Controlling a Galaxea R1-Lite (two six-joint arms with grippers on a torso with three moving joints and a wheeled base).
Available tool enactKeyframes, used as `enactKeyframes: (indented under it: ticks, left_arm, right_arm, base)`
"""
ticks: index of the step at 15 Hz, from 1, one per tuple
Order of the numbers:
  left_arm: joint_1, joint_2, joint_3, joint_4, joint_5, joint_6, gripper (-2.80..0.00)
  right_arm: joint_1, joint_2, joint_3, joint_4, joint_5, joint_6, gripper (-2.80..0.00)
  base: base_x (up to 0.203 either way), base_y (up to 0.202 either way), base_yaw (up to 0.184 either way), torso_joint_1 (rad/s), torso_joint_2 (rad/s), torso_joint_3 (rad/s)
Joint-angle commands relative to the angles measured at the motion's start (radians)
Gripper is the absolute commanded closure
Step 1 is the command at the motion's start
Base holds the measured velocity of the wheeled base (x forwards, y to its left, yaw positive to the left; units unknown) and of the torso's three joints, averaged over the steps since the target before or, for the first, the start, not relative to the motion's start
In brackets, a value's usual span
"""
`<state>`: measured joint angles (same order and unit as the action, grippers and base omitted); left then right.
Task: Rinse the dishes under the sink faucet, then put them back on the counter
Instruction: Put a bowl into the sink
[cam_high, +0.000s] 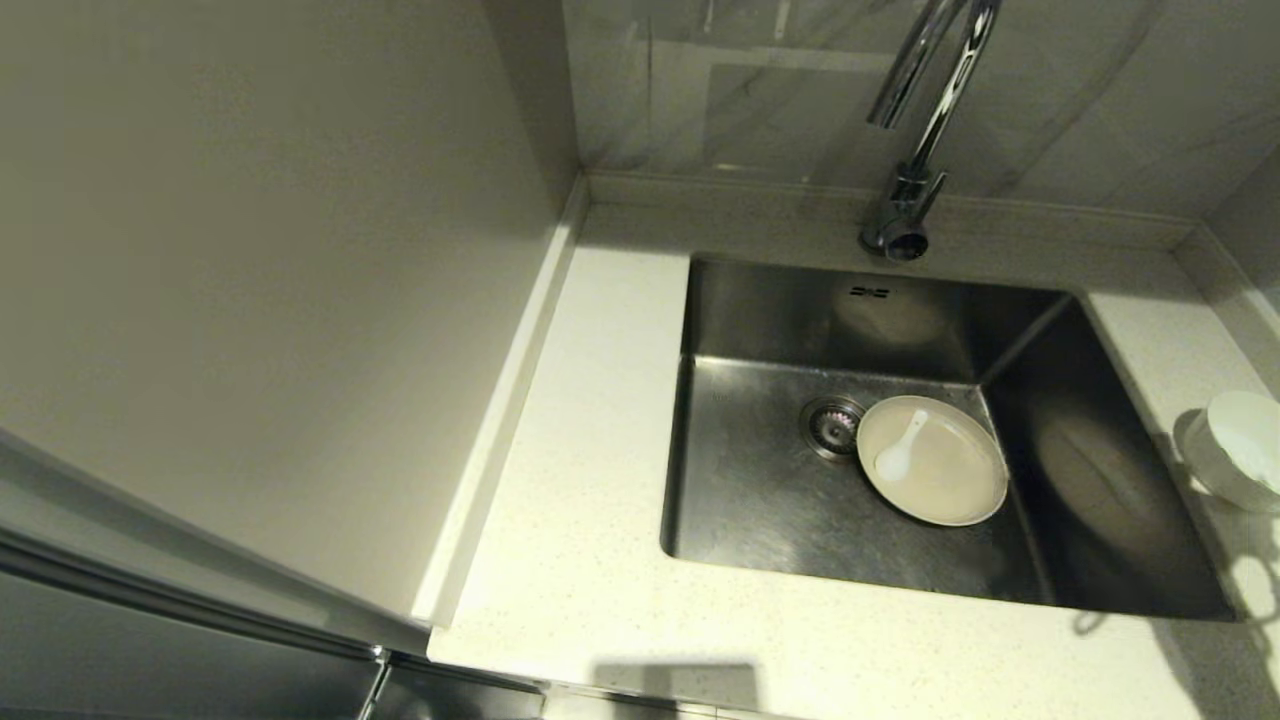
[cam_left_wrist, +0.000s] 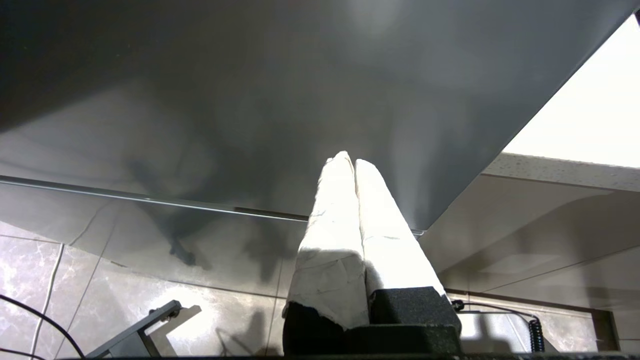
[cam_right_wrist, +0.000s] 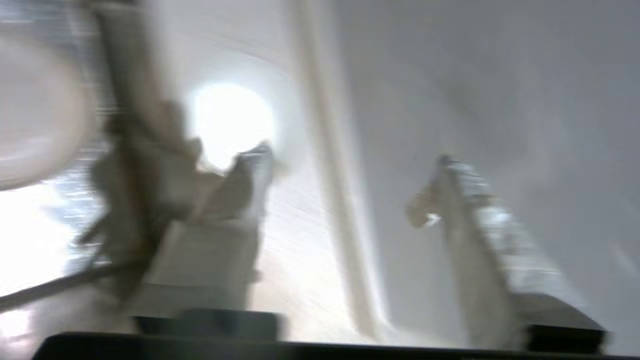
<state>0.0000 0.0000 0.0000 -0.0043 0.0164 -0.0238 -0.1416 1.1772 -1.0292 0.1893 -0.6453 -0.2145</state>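
The cream plate (cam_high: 940, 465) lies on the floor of the steel sink (cam_high: 760, 500), just right of the drain strainer (cam_high: 832, 424). The white soup spoon (cam_high: 900, 452) rests on the plate. On the counter (cam_high: 590, 520), to the right of the sink, stands the white bowl (cam_high: 1240, 448). The chrome faucet (cam_high: 915, 140) rises behind the sink with no water running. Neither arm shows in the head view. My right gripper (cam_right_wrist: 350, 157) is open above the pale counter beside a raised rim, with nothing between its fingers. My left gripper (cam_left_wrist: 350, 160) is shut and empty, held a little above counter height.
A wall panel (cam_high: 250, 280) closes the counter's left side, and a raised rim (cam_high: 760, 190) runs along the back wall. In the left wrist view a dark cabinet face (cam_left_wrist: 250, 100) and floor tiles (cam_left_wrist: 60, 280) show.
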Motion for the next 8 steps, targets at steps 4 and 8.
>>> enactKeyframes:
  ticks: [4,8]
  left_arm:
    - [0.0,-0.003,0.0,0.0,0.0,-0.001,0.0]
    - [0.0,-0.003,0.0,0.0,0.0,-0.001,0.0]
  right_arm:
    - [-0.145,-0.188,0.028,0.032,-0.123,0.01,0.0]
    - [-0.2,-0.231,-0.01,0.28,-0.185,0.052,0.0]
  base:
    - [0.0,0.0,0.0,0.0,0.0,0.0]
    - [0.0,0.0,0.0,0.0,0.0,0.0]
